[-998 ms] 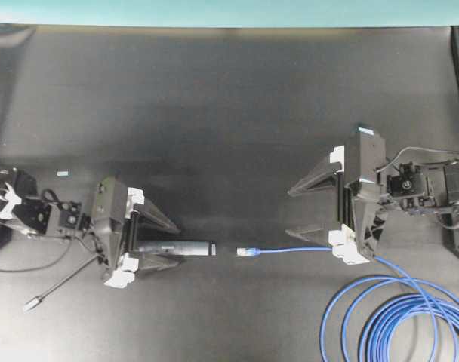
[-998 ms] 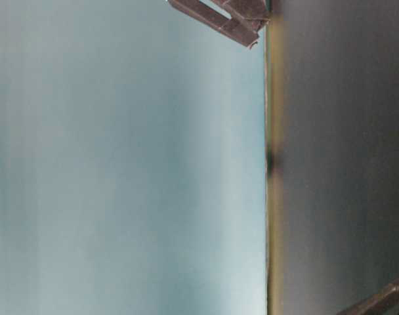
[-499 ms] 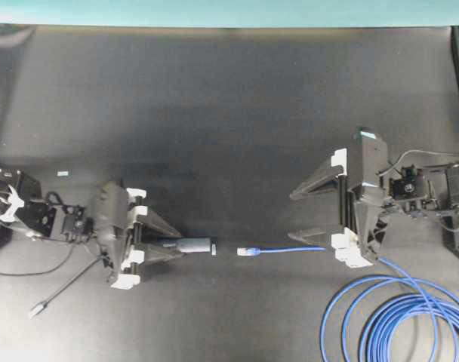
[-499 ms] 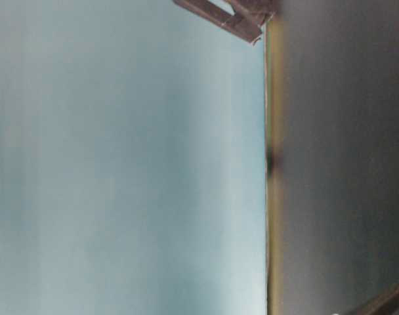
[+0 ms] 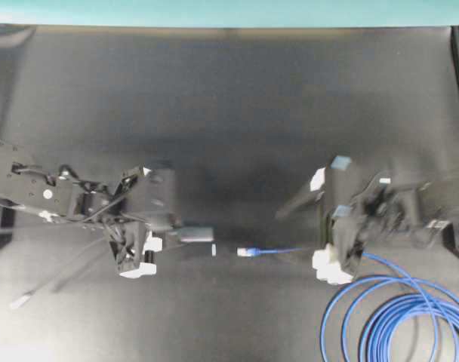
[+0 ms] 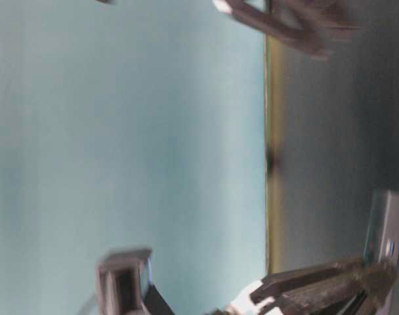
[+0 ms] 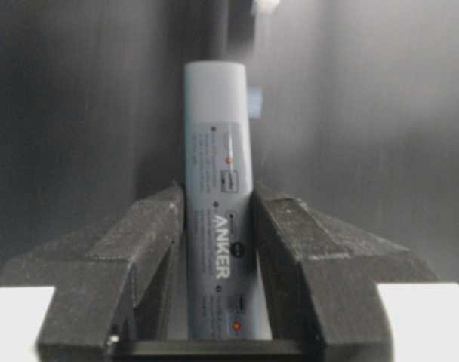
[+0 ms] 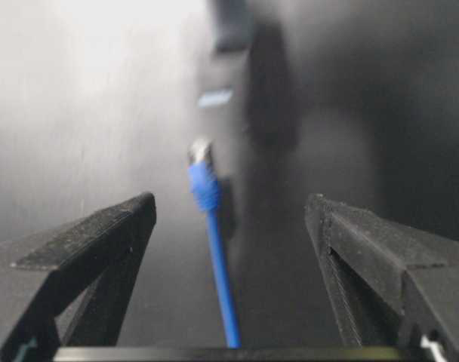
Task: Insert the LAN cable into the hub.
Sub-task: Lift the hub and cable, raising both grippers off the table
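Note:
The hub (image 5: 197, 234) is a slim grey bar, and my left gripper (image 5: 177, 235) is shut on it. In the left wrist view the hub (image 7: 217, 166) stands between both fingers of the gripper (image 7: 218, 197), label up, with its far end sticking out. The LAN cable's plug (image 5: 247, 251) lies on the mat just right of the hub's light end. My right gripper (image 5: 291, 234) is open and straddles the blue LAN cable (image 8: 218, 279), touching nothing, with the plug (image 8: 200, 151) ahead of the gripper (image 8: 229, 202). The table-level view shows the hub (image 6: 385, 226) blurred at the lower right.
The cable's loops (image 5: 399, 320) lie at the front right corner. The hub's thin grey cord runs to a silver plug (image 5: 18, 302) at the front left. A teal wall (image 5: 229, 11) borders the black mat (image 5: 229, 113) at the back.
My left gripper closed on the hub, then shifted right and turned with it. The right gripper moved left along the cable, still open. The grey cord's plug slid left.

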